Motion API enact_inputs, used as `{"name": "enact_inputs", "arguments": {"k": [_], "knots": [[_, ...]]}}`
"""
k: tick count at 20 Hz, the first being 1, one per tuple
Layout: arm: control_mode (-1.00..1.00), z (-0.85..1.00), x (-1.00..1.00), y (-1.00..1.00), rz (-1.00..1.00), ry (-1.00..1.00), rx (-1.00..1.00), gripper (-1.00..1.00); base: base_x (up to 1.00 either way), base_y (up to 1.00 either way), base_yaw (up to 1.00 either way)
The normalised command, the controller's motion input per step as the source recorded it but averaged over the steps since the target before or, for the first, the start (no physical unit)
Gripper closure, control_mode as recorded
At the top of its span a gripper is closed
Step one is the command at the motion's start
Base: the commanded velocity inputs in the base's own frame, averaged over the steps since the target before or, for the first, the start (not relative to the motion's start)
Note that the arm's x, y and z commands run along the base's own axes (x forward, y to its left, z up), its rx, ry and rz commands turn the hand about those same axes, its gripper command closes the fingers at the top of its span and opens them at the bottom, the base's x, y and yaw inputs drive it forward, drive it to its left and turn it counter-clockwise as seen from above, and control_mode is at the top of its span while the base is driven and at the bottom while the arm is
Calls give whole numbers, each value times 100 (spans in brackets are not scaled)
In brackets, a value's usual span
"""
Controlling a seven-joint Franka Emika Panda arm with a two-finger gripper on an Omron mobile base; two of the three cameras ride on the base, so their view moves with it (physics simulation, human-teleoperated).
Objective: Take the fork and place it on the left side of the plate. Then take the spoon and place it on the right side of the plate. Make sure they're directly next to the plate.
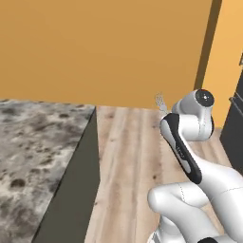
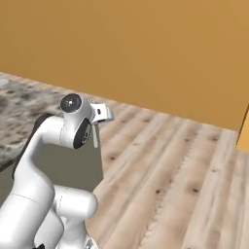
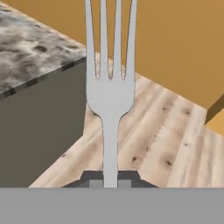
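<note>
in the left base view the fork (image 1: 161, 101) stands up behind the arm's wrist, tines pointing upward, above the wooden floor (image 1: 128, 161) and to the right of the stone counter (image 1: 33, 156). in the right base view the gripper (image 2: 96, 127) is beside the wrist, and the fork's handle hangs down from it, near the counter's edge. in the hand view the jaws are closed tight on the handle; the fork's long axis runs straight out from them, tines far end. plate not seen, so i judge the arm must carry the fork to it.
</note>
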Motion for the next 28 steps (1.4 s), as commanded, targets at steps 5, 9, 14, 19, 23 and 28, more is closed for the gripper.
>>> {"name": "enact_inputs", "arguments": {"k": [5,9,14,19,23,28], "knots": [[100,0,0,0,0,0,0,100,100,-66,29],[100,0,0,0,0,0,0,100,100,-67,28],[100,0,0,0,0,0,0,100,100,-67,28],[100,0,0,0,0,0,0,100,99,-66,29],[100,0,0,0,0,0,0,100,96,-56,34],[100,0,0,0,0,0,0,100,89,-50,37]]}}
